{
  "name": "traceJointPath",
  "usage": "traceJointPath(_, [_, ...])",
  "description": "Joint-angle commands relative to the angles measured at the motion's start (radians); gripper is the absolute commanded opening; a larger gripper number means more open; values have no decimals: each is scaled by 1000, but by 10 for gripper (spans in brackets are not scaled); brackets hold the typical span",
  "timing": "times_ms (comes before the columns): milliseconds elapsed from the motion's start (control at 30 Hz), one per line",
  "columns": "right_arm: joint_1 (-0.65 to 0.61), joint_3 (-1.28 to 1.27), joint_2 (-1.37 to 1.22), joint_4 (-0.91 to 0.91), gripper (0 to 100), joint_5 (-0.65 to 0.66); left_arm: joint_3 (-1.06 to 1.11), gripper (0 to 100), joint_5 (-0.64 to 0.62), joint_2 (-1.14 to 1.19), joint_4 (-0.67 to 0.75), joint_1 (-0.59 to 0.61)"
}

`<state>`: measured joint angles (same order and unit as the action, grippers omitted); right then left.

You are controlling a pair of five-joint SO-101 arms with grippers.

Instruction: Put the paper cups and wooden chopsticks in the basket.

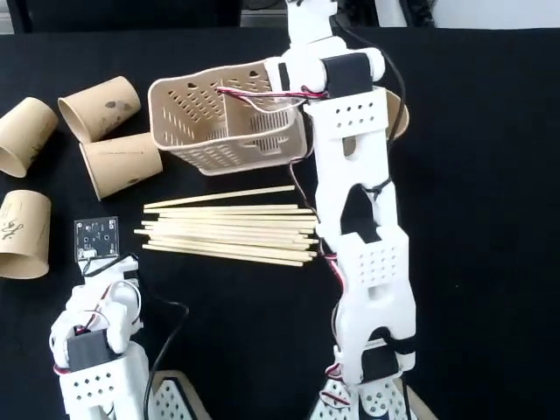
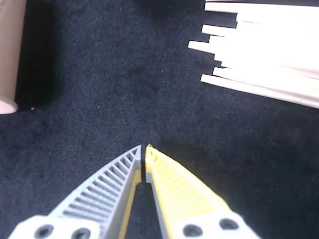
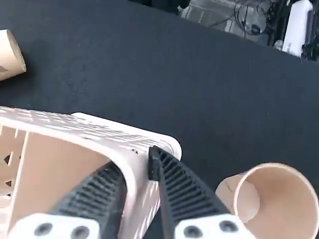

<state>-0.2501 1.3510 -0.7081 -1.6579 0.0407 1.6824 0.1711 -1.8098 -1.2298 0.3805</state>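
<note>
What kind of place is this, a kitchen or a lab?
Likely a robotics lab or test bench: a black-covered table, the right arm whose gripper clamps a basket, and tangled cables behind.

The basket (image 1: 219, 122) hangs tilted above the far middle of the worktop (image 1: 490, 262). Its right wall is clamped between the jaws of the right pincer (image 3: 133, 160). In front of the basket the wooden chopsticks (image 1: 227, 229) lie in a loose bundle running left to right, between the two arms.

Left of the basket four paper cups lie on their sides:
- the far cup (image 1: 99, 107), just beside the basket's left wall
- the middle cup (image 1: 122, 164), in front of the far cup
- the edge cup (image 1: 24, 136), further left
- the near cup (image 1: 24, 234), in front of the edge cup

A fifth cup (image 1: 395, 114) lies right of the basket, behind the right arm. The left pincer (image 2: 144, 149), tips together, hangs over bare worktop between the near cup and the chopstick ends.
</note>
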Motion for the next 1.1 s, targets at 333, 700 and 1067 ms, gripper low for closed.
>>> traceJointPath(333, [-5,18,81,-87,12,-66,18,30,0,-5,-3,-4])
traceJointPath(700, [6,-45,-22,-6,18,-57,18,30,0,-5,-3,-4])
traceJointPath(1067, [0,22,12,-34,265,104,18,30,0,-5,-3,-4])
